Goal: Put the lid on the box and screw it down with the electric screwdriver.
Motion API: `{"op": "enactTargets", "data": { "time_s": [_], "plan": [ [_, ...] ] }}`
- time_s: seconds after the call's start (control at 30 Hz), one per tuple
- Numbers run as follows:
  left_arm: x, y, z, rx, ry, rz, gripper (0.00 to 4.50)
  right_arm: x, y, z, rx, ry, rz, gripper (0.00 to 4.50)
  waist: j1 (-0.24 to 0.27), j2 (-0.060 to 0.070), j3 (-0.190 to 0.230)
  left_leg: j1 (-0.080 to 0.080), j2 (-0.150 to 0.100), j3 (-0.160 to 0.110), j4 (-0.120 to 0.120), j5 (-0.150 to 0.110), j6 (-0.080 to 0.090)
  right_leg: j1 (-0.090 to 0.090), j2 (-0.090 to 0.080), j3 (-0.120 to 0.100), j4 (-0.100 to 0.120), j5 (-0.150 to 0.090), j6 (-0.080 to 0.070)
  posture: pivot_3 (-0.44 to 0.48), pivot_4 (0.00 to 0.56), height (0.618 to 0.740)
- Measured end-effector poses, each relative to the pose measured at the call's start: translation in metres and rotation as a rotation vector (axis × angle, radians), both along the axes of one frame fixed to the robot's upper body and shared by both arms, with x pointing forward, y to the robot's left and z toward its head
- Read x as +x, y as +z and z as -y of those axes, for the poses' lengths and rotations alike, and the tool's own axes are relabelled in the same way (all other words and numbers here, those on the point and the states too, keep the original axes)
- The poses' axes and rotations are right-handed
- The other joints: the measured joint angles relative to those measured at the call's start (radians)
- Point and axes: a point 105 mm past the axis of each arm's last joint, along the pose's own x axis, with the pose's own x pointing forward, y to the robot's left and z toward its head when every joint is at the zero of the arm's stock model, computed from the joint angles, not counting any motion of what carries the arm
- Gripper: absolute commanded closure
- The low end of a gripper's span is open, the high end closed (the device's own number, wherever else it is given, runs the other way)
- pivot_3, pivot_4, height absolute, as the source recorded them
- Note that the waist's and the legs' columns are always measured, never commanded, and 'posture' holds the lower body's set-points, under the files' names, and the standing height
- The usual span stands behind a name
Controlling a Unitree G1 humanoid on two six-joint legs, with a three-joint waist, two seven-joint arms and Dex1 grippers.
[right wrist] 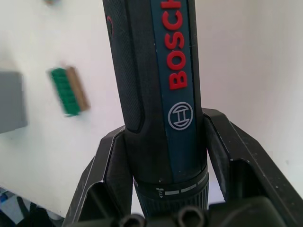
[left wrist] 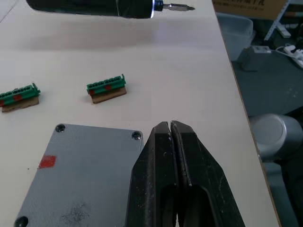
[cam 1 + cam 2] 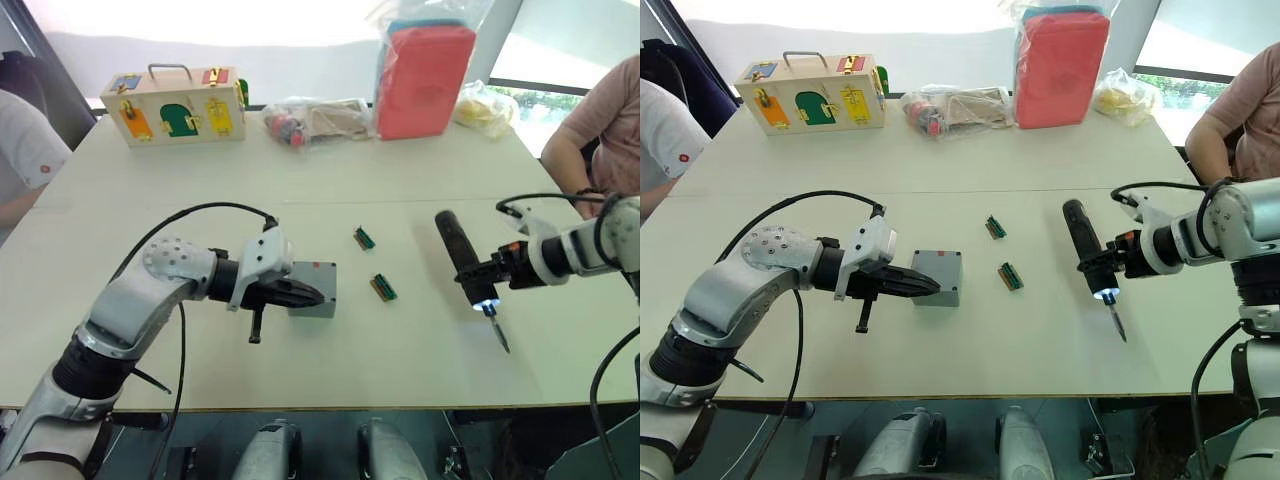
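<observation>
Gripping the screwdriver (image 3: pixel 1086 250) around its lower body, the right gripper (image 1: pixel 163 156) has both fingers pressed against the tool's sides; the lit tip and bit point toward the table's (image 3: pixel 1040 170) near edge, above the surface. The left gripper (image 2: pixel 170 137) has its fingers closed together with nothing between them, tips over the near edge of the box (image 3: pixel 318 288). The lid (image 2: pixel 80 175) sits on the box, screws showing at its corners. Two green connectors (image 3: pixel 383 287) lie between box and screwdriver.
</observation>
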Motion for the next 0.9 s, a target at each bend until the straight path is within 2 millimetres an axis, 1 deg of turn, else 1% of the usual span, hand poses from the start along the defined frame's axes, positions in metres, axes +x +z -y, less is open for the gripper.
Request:
{"op": "enactTargets", "data": {
  "time_s": [0.1, 0.23, 0.3, 0.37, 0.4, 0.43, 0.5, 0.53, 0.57, 0.63, 0.7, 0.73, 0.77, 0.8, 0.83, 0.87, 0.9],
  "plan": [
    [-0.001, -0.005, -0.002, 0.003, 0.011, -0.018, 4.5, 0.0, -0.012, 0.005, -0.024, -0.009, -0.041, 2.68, 0.002, -0.001, 0.001, -0.001, 0.0, 0.0, 0.001, 0.0, 0.0, 0.0, 0.0, 0.0, 0.0, 0.0, 0.0, 0.0, 0.15, 0.738],
    [-0.005, -0.005, -0.001, -0.006, 0.008, -0.041, 4.5, 0.006, -0.018, 0.013, -0.045, -0.013, -0.033, 2.68, 0.001, -0.001, 0.001, -0.001, -0.001, 0.0, 0.002, 0.0, 0.0, 0.0, 0.0, 0.0, 0.0, 0.0, 0.0, 0.0, 0.15, 0.738],
    [-0.004, -0.004, -0.002, -0.012, 0.014, -0.046, 4.5, 0.01, -0.018, 0.015, -0.059, -0.005, -0.02, 1.68, 0.001, -0.001, 0.001, 0.0, -0.001, 0.0, 0.002, 0.0, 0.0, 0.0, 0.0, 0.0, 0.0, 0.0, 0.0, 0.0, 0.15, 0.738],
    [-0.002, 0.0, -0.006, -0.022, 0.039, -0.04, 4.5, 0.013, -0.016, 0.014, -0.062, 0.02, -0.006, 0.89, 0.0, -0.001, 0.001, 0.0, 0.0, -0.001, 0.002, 0.0, 0.0, 0.0, 0.0, -0.001, 0.001, 0.0, 0.0, 0.0, 0.15, 0.738],
    [0.001, 0.004, -0.01, -0.031, 0.059, -0.034, 4.5, 0.015, -0.015, 0.016, -0.071, 0.025, 0.007, 0.67, 0.0, -0.001, 0.001, 0.0, 0.0, -0.001, 0.002, 0.0, 0.0, 0.0, 0.001, -0.001, 0.0, 0.0, 0.0, 0.0, 0.15, 0.738],
    [0.004, 0.006, -0.014, -0.037, 0.083, -0.03, 4.5, 0.017, -0.014, 0.017, -0.08, 0.032, 0.023, 0.33, 0.0, -0.001, 0.001, 0.0, 0.0, -0.001, 0.002, 0.0, 0.0, 0.0, 0.001, -0.001, 0.001, 0.0, 0.0, 0.0, 0.15, 0.738],
    [0.015, 0.019, -0.028, -0.1, 0.158, -0.032, 4.5, 0.024, -0.01, 0.021, -0.121, 0.071, 0.087, 0.33, 0.001, -0.001, 0.001, 0.0, -0.001, 0.0, 0.002, 0.0, 0.0, 0.0, 0.001, -0.002, 0.001, 0.0, 0.0, 0.0, 0.15, 0.738],
    [0.019, 0.026, -0.033, -0.135, 0.184, -0.033, 4.5, 0.028, -0.006, 0.021, -0.134, 0.094, 0.127, 0.33, 0.001, -0.001, 0.001, 0.0, -0.001, 0.0, 0.002, 0.0, 0.0, 0.0, 0.001, -0.002, 0.001, 0.0, 0.0, 0.0, 0.15, 0.738],
    [0.023, 0.036, -0.041, -0.164, 0.214, -0.019, 4.5, 0.033, 0.003, 0.019, -0.144, 0.138, 0.191, 0.33, 0.001, -0.001, 0.002, 0.0, -0.001, -0.001, 0.002, 0.0, 0.0, 0.0, 0.001, -0.003, 0.001, 0.0, 0.0, 0.0, 0.15, 0.738],
    [0.032, 0.045, -0.056, -0.154, 0.269, 0.009, 4.5, 0.045, 0.028, 0.007, -0.169, 0.25, 0.373, 0.33, 0.0, -0.001, 0.002, 0.0, -0.001, 0.0, 0.002, 0.0, 0.0, 0.0, 0.001, -0.003, 0.001, 0.0, 0.001, 0.0, 0.15, 0.738],
    [0.043, 0.042, -0.072, -0.113, 0.342, 0.027, 4.5, 0.05, 0.062, -0.013, -0.13, 0.344, 0.576, 0.33, -0.002, -0.001, 0.002, 0.0, 0.0, 0.0, 0.001, 0.001, -0.001, 0.0, 0.003, -0.002, 0.002, 0.0, 0.001, 0.0, 0.15, 0.738],
    [0.048, 0.036, -0.079, -0.09, 0.377, 0.029, 4.5, 0.046, 0.076, -0.03, -0.069, 0.402, 0.672, 0.33, -0.001, -0.001, 0.001, 0.001, 0.001, -0.001, 0.001, 0.001, -0.001, 0.0, 0.005, -0.002, 0.001, 0.0, 0.001, 0.0, 0.15, 0.738],
    [0.053, 0.027, -0.085, -0.066, 0.411, 0.017, 4.5, 0.039, 0.082, -0.051, 0.0, 0.483, 0.733, 0.33, -0.001, -0.002, 0.001, 0.001, 0.001, -0.002, 0.001, 0.001, -0.001, 0.001, 0.005, -0.002, 0.002, 0.0, 0.001, 0.0, 0.15, 0.738],
    [0.057, 0.019, -0.088, -0.049, 0.433, 0.004, 4.5, 0.03, 0.082, -0.067, 0.048, 0.548, 0.761, 0.33, 0.0, -0.003, 0.001, 0.001, 0.002, -0.003, 0.001, 0.001, -0.002, 0.001, 0.005, -0.002, 0.002, 0.0, 0.001, 0.0, 0.15, 0.738],
    [0.062, 0.009, -0.087, -0.054, 0.46, -0.015, 4.5, 0.017, 0.073, -0.084, 0.074, 0.626, 0.767, 0.33, 0.004, -0.003, 0.0, 0.001, 0.002, -0.003, 0.001, 0.001, -0.002, 0.001, 0.004, -0.002, 0.002, 0.0, 0.0, 0.0, 0.15, 0.738],
    [0.066, -0.003, -0.085, -0.068, 0.487, -0.048, 4.5, 0.003, 0.055, -0.103, 0.104, 0.707, 0.737, 0.33, 0.009, -0.004, 0.001, 0.001, 0.001, -0.004, 0.002, 0.001, -0.002, 0.002, 0.004, -0.003, 0.002, 0.0, 0.0, 0.0, 0.15, 0.738],
    [0.068, -0.014, -0.081, -0.067, 0.499, -0.076, 4.5, -0.01, 0.037, -0.115, 0.13, 0.765, 0.7, 0.33, 0.015, -0.005, 0.001, 0.0, 0.001, -0.004, 0.003, 0.001, -0.002, 0.001, 0.004, -0.003, 0.002, 0.0, 0.001, 0.0, 0.15, 0.738]
  ]
}}
